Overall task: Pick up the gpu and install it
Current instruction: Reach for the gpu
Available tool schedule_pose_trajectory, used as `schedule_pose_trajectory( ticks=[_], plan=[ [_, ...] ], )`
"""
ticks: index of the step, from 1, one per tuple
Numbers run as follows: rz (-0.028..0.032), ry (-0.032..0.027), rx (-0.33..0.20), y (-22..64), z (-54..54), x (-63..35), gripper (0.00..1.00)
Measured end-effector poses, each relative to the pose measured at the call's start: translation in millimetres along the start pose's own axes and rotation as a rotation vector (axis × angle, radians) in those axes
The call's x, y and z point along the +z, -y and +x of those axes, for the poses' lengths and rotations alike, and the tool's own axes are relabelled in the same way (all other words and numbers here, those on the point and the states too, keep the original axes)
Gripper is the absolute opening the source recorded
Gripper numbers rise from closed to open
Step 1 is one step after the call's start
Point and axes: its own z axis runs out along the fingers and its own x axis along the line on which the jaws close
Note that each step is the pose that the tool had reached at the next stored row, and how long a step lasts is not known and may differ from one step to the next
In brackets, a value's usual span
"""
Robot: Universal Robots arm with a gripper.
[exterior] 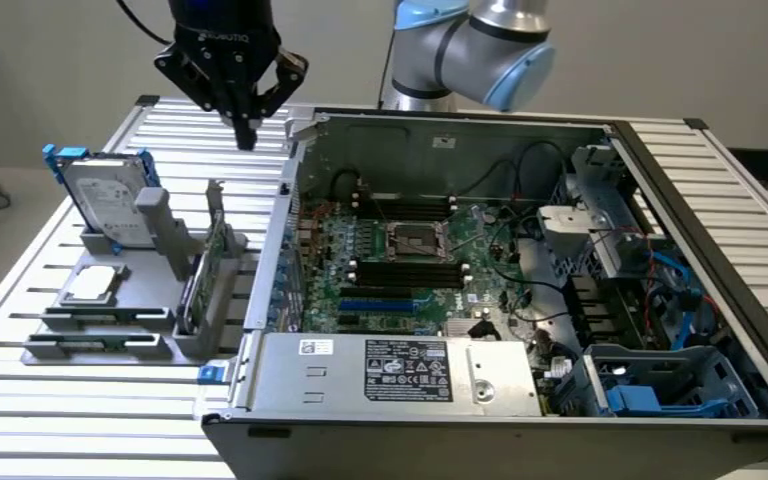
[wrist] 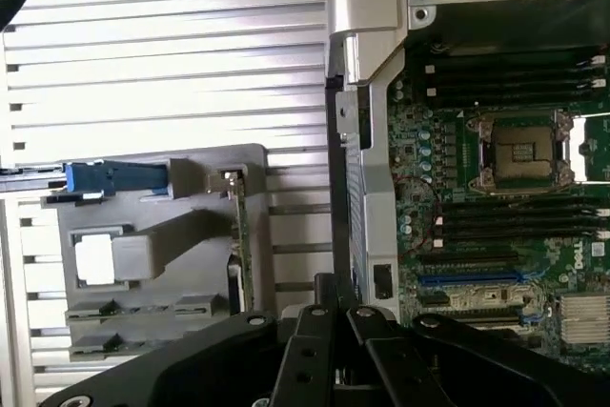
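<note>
The claw (exterior: 244,133) hangs with its fingers together and empty above the tabletop (exterior: 51,420), just outside the back corner of the open case (exterior: 267,250). The gpu (exterior: 197,285) stands on edge in a grey rack (exterior: 157,262) on the tabletop, between the drive (exterior: 97,195) and the case wall, well below the claw and not touched by it. The step in hand looks like the approach to the pick. Doing it well probably means parting the fingers before descending, lining them up across the card's thin faces rather than along its length, and coming straight down so that the rack's posts are not knocked. A hold on the upper edge, away from the end bracket, should let the card lift out of its groove without tilting. In the wrist view the gpu (wrist: 239,235) is a narrow green strip seen edge-on, with a silver metal tab at one end. The rack is matte grey plastic, blocky and grooved. The tabletop is ribbed, shiny aluminium in long parallel slats. The case is folded sheet steel with sharp rims. The motherboard (exterior: 404,255) inside it is green and crowded, with blue slots (wrist: 467,280) lying flat and open to a card.
</note>
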Motion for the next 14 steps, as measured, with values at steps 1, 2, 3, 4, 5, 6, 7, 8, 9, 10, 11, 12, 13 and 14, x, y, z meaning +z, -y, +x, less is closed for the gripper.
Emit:
schedule_pose_trajectory(
  ticks=[1,2,3,4,5,6,7,8,9,10,11,12,13,14],
  plan=[
    [0.0001,-0.0009,0.000,0.4,4.5,1.2,0.11],
    [0.0001,-0.0017,0.000,0.7,8.9,2.4,0.11],
    [0.0003,-0.0027,0.000,1.1,13.4,3.6,0.11],
    [0.0003,-0.0035,0.000,1.5,18.0,4.9,0.11],
    [0.0004,-0.0043,0.000,1.9,22.3,6.2,0.11],
    [0.0005,-0.0048,0.000,2.3,26.7,7.7,0.11],
    [0.0004,-0.0053,0.000,2.7,30.3,9.4,0.11],
    [0.0003,-0.0062,0.000,3.1,32.8,11.0,0.11],
    [0.0004,-0.0075,0.000,3.7,35.0,12.6,0.11],
    [0.0006,-0.0090,-0.001,4.5,36.9,14.1,0.11],
    [0.0010,-0.0106,-0.001,5.4,38.7,15.4,0.11],
    [0.0011,-0.0117,-0.001,6.4,40.5,16.8,0.11],
    [0.0011,-0.0123,-0.001,7.8,42.2,18.0,0.11],
    [0.0011,-0.0130,-0.001,9.3,43.6,19.0,0.11]
  ],
)
